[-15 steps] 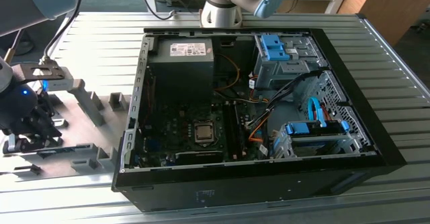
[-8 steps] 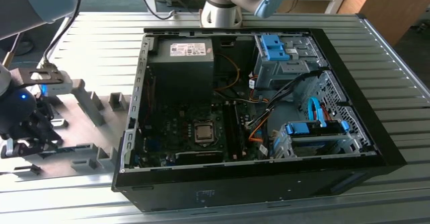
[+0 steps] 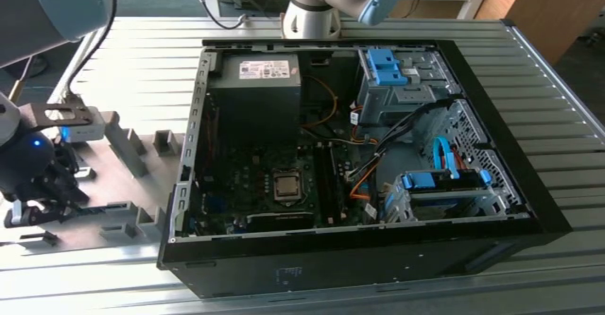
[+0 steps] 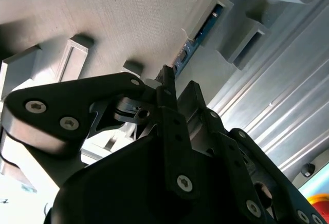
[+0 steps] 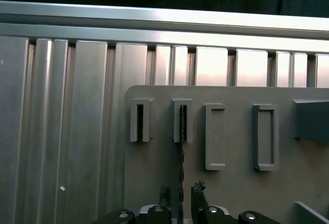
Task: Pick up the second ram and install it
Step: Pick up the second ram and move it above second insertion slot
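Now at the pick-up station: the gripper [image 5: 181, 194] is over the grey holder plate [image 5: 154, 172], which lies on the ribbed aluminium table [image 5: 67, 131] at the exterior view's left of the open PC case [image 3: 378, 272]; its fingers [image 5: 165, 196] are spread, one on each side of the second ram [image 5: 181, 154], with a narrow gap showing on both sides, so nothing is pinched yet. The stick stands on its long edge in a slotted holder block [image 5: 188, 121], and the first wrist view shows it edge-on as a thin dark line. This upright seating probably serves to turn its two broad faces toward the finger pads, so that a squeeze across its thickness can take it. Its long axis lies flat along the plate, running from the slotted block to between the fingers; in the second wrist view the ram [image 4: 201, 29] recedes from the gripper [image 4: 179, 82] into the block. The motherboard [image 3: 248, 187] lies well apart, inside the case.
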Controlling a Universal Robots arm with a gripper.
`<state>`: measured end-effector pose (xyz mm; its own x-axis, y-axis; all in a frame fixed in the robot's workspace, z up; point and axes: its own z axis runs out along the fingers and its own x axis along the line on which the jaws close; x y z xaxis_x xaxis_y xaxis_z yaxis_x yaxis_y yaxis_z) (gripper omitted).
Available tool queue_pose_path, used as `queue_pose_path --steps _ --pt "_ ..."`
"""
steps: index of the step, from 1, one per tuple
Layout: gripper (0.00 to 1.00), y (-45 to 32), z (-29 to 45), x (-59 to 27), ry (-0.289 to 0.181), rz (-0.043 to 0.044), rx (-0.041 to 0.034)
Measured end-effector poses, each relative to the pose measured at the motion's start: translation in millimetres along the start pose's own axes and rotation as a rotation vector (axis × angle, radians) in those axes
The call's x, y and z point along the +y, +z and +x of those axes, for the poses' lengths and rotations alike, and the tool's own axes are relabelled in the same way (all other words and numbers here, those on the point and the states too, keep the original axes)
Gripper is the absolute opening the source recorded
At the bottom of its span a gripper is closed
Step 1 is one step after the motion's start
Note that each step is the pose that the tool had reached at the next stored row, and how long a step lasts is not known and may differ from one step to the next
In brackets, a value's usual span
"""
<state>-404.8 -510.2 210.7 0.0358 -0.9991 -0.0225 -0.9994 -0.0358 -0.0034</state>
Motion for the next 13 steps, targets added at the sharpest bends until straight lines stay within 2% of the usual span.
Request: queue_pose_path --steps 13 --pt "0.30 22.1 0.2 3.3 0.000 -0.0001 0.0000"
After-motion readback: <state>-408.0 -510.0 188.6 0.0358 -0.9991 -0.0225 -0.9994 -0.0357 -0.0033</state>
